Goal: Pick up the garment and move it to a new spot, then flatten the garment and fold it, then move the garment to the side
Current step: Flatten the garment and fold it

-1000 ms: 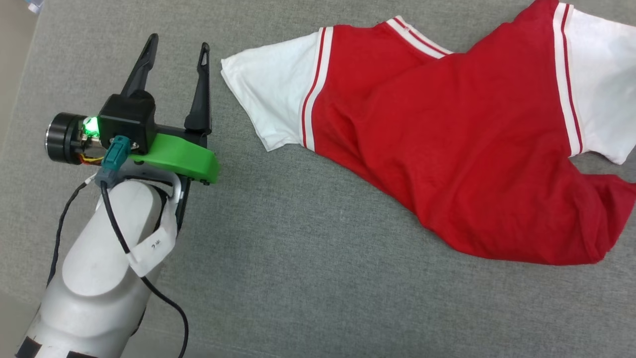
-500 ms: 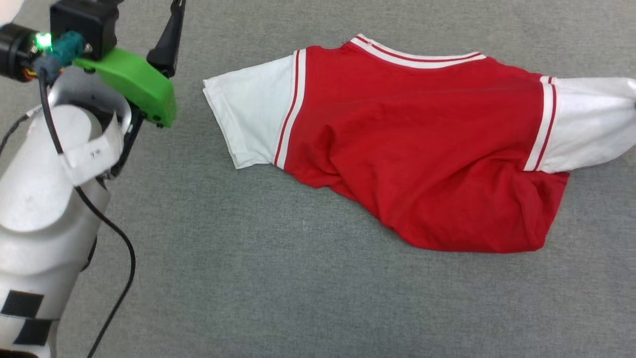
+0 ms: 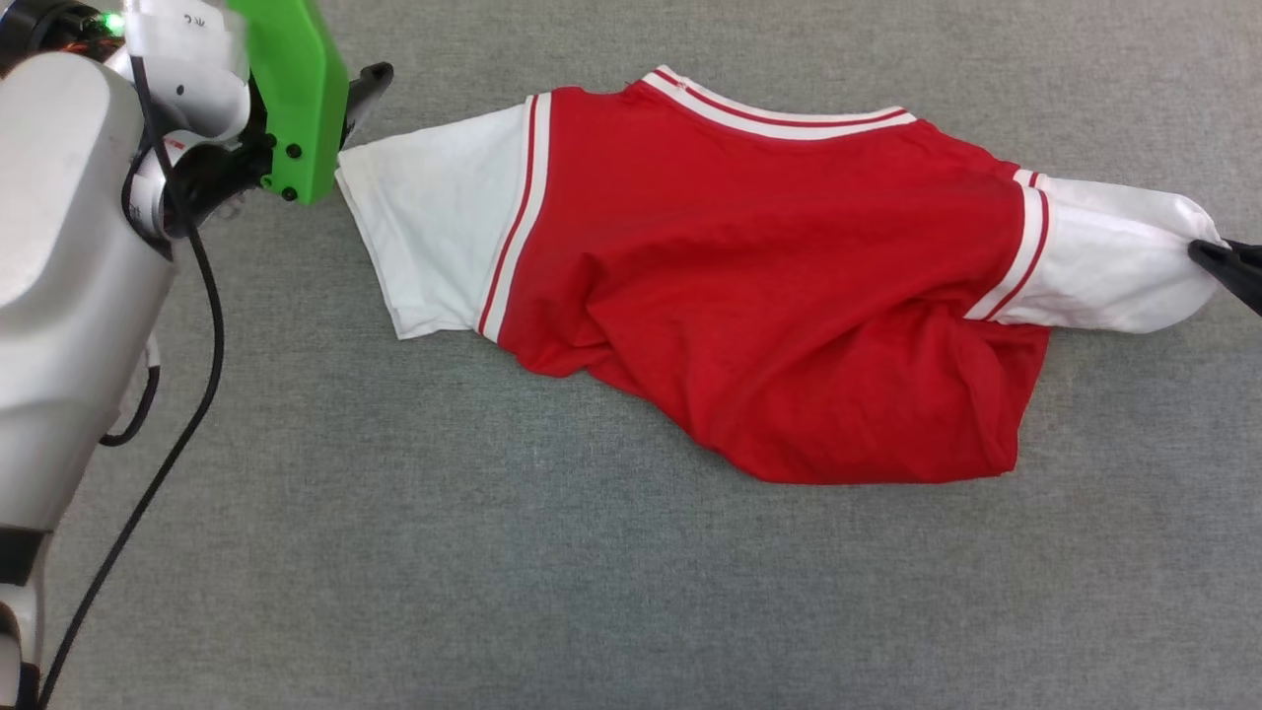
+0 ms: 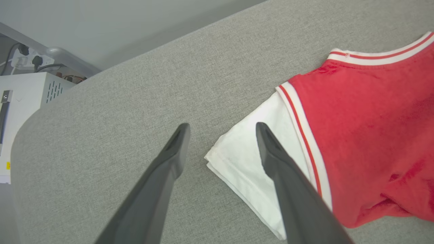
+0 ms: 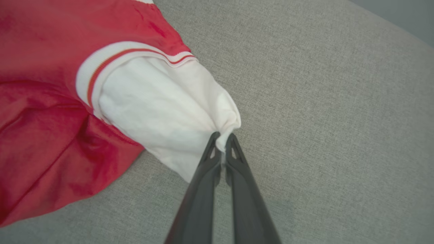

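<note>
On my far left the pale forearm (image 3: 69,247) of the left arm comes in from the edge. A black cable (image 3: 202,325) hangs in a loop beside it, and there is a green mount (image 3: 291,99) at the wrist. The left gripper (image 4: 222,127) is spread wide and holds nothing. In its wrist view one finger stands over the grey fabric surface (image 3: 493,572) and the other over the corner of the near white sleeve (image 3: 434,227); I cannot tell whether it touches. Past the surface's rounded edge in that view I see a white vented cabinet (image 4: 30,88) and a power strip (image 4: 25,57) with plugs in it.

The garment (image 3: 769,296) lies across the middle of the surface with its striped collar on the far side from me. Its red body is rumpled and bunched toward the lower right.

At the right, the other white sleeve (image 3: 1114,266) is drawn out to a point. The right gripper (image 5: 222,137) is clenched on its cuff, with a fold of white cloth pinched between the fingertips.
</note>
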Available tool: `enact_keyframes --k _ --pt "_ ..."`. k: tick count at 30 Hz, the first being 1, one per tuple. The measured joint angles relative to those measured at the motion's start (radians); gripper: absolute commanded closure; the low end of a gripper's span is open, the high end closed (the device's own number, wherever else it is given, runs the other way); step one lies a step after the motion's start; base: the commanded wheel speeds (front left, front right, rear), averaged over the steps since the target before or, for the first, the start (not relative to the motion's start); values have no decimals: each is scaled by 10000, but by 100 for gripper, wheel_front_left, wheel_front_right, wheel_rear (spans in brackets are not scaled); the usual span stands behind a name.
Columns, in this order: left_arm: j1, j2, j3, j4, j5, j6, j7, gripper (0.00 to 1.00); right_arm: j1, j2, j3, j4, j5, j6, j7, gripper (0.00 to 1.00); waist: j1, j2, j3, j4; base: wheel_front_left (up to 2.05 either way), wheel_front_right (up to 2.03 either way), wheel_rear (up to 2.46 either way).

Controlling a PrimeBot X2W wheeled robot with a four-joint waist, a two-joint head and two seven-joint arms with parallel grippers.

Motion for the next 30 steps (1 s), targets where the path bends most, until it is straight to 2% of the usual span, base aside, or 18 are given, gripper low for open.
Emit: enact_keyframes --k 4,8,17,18,19,25,30 --pt "-435 339 -581 205 -692 -2 1016 0 5 121 -59 -326 -146 0 21 100 0 0 305 -194 0 0 0" --pt "-652 558 -1166 711 -878 -2 1718 0 3 190 -94 -546 -226 0 107 100 0 0 616 -407 0 0 0" --pt "-790 844 -2029 1478 -1530 0 2128 0 1 339 -128 -759 -424 0 230 100 0 0 1253 -832 0 0 0" --pt "-853 888 -2203 1436 -1530 0 2184 62 1 347 -130 -771 -445 0 240 100 0 0 1286 -835 0 0 0" --pt "-918 922 -2343 1384 -1538 0 2190 100 1 353 -132 -771 -481 0 245 100 0 0 1302 -825 0 0 0" --pt "-957 890 -2826 1289 -1756 -2 1647 100 -8 433 -209 -763 -506 0 282 100 0 0 1192 -698 0 0 0" --pt "-884 888 -3198 1281 -1797 -4 566 100 -36 458 -359 -602 -688 0 -65 100 0 0 800 -551 0 0 0"
